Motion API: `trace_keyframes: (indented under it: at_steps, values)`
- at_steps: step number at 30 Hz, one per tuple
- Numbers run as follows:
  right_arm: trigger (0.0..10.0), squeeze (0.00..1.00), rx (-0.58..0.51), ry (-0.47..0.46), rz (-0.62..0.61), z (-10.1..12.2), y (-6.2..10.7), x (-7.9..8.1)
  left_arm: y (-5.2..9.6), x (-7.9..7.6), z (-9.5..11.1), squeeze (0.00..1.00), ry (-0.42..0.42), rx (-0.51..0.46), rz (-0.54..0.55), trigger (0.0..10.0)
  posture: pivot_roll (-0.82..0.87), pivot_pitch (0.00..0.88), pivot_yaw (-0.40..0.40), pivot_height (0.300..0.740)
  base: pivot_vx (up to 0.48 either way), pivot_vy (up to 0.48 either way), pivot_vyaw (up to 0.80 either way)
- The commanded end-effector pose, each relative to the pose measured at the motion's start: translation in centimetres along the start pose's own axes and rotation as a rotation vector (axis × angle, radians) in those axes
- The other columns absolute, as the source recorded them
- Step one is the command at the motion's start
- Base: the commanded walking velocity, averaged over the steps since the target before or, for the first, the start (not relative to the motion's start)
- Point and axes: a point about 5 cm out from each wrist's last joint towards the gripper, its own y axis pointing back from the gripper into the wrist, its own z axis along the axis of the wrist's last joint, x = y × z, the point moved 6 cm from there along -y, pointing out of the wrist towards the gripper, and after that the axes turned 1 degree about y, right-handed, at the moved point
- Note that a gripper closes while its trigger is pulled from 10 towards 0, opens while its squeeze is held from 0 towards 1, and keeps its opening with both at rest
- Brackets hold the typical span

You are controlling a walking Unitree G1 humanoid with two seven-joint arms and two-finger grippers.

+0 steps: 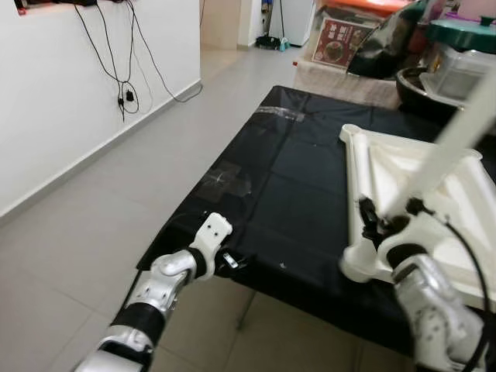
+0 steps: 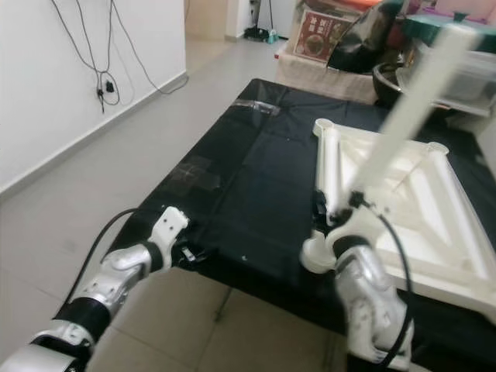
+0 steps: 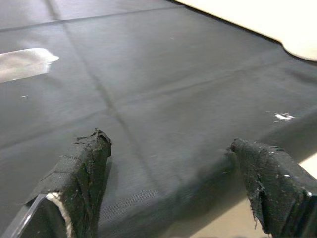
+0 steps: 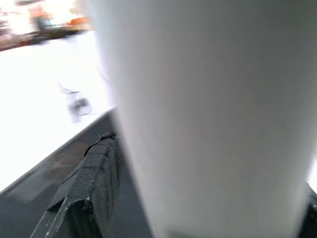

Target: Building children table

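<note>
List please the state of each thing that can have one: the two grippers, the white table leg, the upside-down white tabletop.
Left gripper: open, empty, at the black-covered table's near edge.
Right gripper: shut on the white table leg.
White table leg: held tilted, rising away from the gripper.
White tabletop: lying upside down, underside frame up.

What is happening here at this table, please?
A humanoid robot is assembling a small white children's table. The tabletop lies upside down on a surface covered with black cloth. The right gripper holds a white table leg at the near left corner of the tabletop, its jaws shut around it; the leg leans up and away. The left gripper rests at the near edge of the cloth, jaws open and holding nothing.
</note>
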Motion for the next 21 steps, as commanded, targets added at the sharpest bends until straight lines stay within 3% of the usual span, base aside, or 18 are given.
trace_keyframes:
  at_steps: [1, 3, 4, 5, 7, 8, 9, 10, 11, 12, 13, 15, 16, 17, 18, 19, 20, 21]
  values:
    - [10.0, 0.00, 0.037, 0.016, 0.169, -1.0, 0.0, 1.9, 0.2, 0.2, -0.4, 0.00, -0.002, 0.017, 0.001, 10.0, 0.14, 0.000, -0.111, 0.740, 0.000, 0.000, 0.00]
    - [10.0, 0.00, 0.115, 0.087, 0.313, -2.4, 0.2, 2.7, 0.3, 0.3, -0.5, 0.00, -0.002, 0.020, 0.006, 10.0, 0.14, 0.000, -0.119, 0.740, 0.000, 0.000, 0.00]
    - [10.0, 0.00, 0.115, 0.087, 0.313, -2.4, 0.2, 2.7, 0.3, 0.3, -0.5, 0.00, -0.002, 0.020, 0.006, 10.0, 0.14, 0.000, -0.119, 0.740, 0.000, 0.000, 0.00]
    - [4.7, 0.00, 0.150, 0.098, 0.331, -3.3, 0.0, 2.7, 0.2, 0.2, -0.5, 0.00, 0.001, 0.019, 0.009, 10.0, 0.14, 0.000, -0.123, 0.740, 0.000, 0.000, 0.00]
    - [4.7, 0.00, 0.169, 0.101, 0.330, -3.8, -0.2, 2.7, 0.2, 0.2, -0.5, 0.00, 0.002, 0.017, 0.010, 10.0, 0.14, 0.000, -0.123, 0.740, 0.000, 0.000, 0.00]
    - [0.0, 0.00, 0.175, 0.088, 0.181, -4.4, -1.3, 1.2, 0.1, 0.0, -0.5, 0.00, 0.007, 0.012, 0.011, 10.0, 0.15, 0.000, -0.131, 0.740, 0.000, 0.000, 0.00]
    - [0.0, 0.00, 0.190, 0.061, -0.116, -5.1, -2.3, -1.9, 0.1, -0.1, -0.5, 0.00, 0.012, 0.006, 0.012, 10.0, 0.14, 0.000, -0.129, 0.740, 0.000, 0.000, 0.00]
    - [0.0, 0.00, 0.190, 0.061, -0.116, -5.1, -2.3, -1.9, 0.1, -0.1, -0.5, 0.00, 0.012, 0.006, 0.012, 10.0, 0.14, 0.000, -0.129, 0.740, 0.000, 0.000, 0.00]
    - [0.0, 0.00, 0.201, 0.050, -0.238, -5.4, -2.3, -3.2, 0.1, -0.2, -0.5, 0.00, 0.014, 0.005, 0.013, 10.0, 0.14, 0.000, -0.129, 0.740, 0.000, 0.000, 0.00]
    - [0.0, 0.00, 0.192, -0.059, -0.540, -6.0, -0.8, -6.5, 0.2, -0.2, -0.7, 0.00, 0.016, 0.010, 0.013, 10.0, 0.14, 0.000, -0.128, 0.740, 0.000, 0.000, 0.00]
    - [0.0, 0.00, 0.214, -0.148, -0.768, -7.2, 1.4, -8.4, 0.2, -0.1, -0.8, 0.00, 0.015, 0.016, 0.013, 10.0, 0.14, 0.000, -0.128, 0.740, 0.000, 0.000, 0.00]
    - [0.0, 0.00, 0.216, -0.218, -0.970, -8.6, 4.7, -8.6, 0.3, -0.1, -0.9, 0.00, 0.013, 0.020, 0.011, 10.0, 0.14, 0.000, -0.123, 0.740, 0.000, 0.000, 0.00]
    - [0.0, 0.00, 0.219, -0.230, -0.953, -8.9, 5.2, -7.3, 0.3, 0.0, -0.8, 0.00, 0.012, 0.019, 0.011, 10.0, 0.15, 0.000, -0.120, 0.740, 0.000, 0.000, 0.00]
    - [0.0, 0.00, 0.219, -0.230, -0.953, -8.9, 5.2, -7.3, 0.3, 0.0, -0.8, 0.00, 0.012, 0.019, 0.011, 10.0, 0.15, 0.000, -0.120, 0.740, 0.000, 0.000, 0.00]
    - [0.0, 0.00, 0.221, -0.247, -0.928, -9.1, 5.4, -6.1, 0.4, 0.1, -0.7, 0.00, 0.011, 0.018, 0.012, 10.0, 0.15, 0.000, -0.120, 0.740, 0.000, 0.000, 0.00]
    - [10.0, 0.00, 0.220, -0.262, -0.858, -9.1, 5.0, -4.4, 0.4, 0.2, -0.7, 0.00, 0.011, 0.018, 0.012, 10.0, 0.14, 0.000, -0.112, 0.740, 0.000, 0.000, 0.00]
    - [10.0, 0.00, 0.220, -0.262, -0.858, -9.1, 5.0, -4.4, 0.4, 0.2, -0.7, 0.00, 0.011, 0.018, 0.012, 10.0, 0.14, 0.000, -0.112, 0.740, 0.000, 0.000, 0.00]
    - [10.0, 0.00, 0.157, -0.263, -0.638, -7.6, 3.5, -1.4, 0.4, 0.3, -0.7, 0.00, 0.008, 0.024, 0.008, 10.0, 0.12, 0.000, -0.100, 0.740, 0.000, 0.000, 0.00]
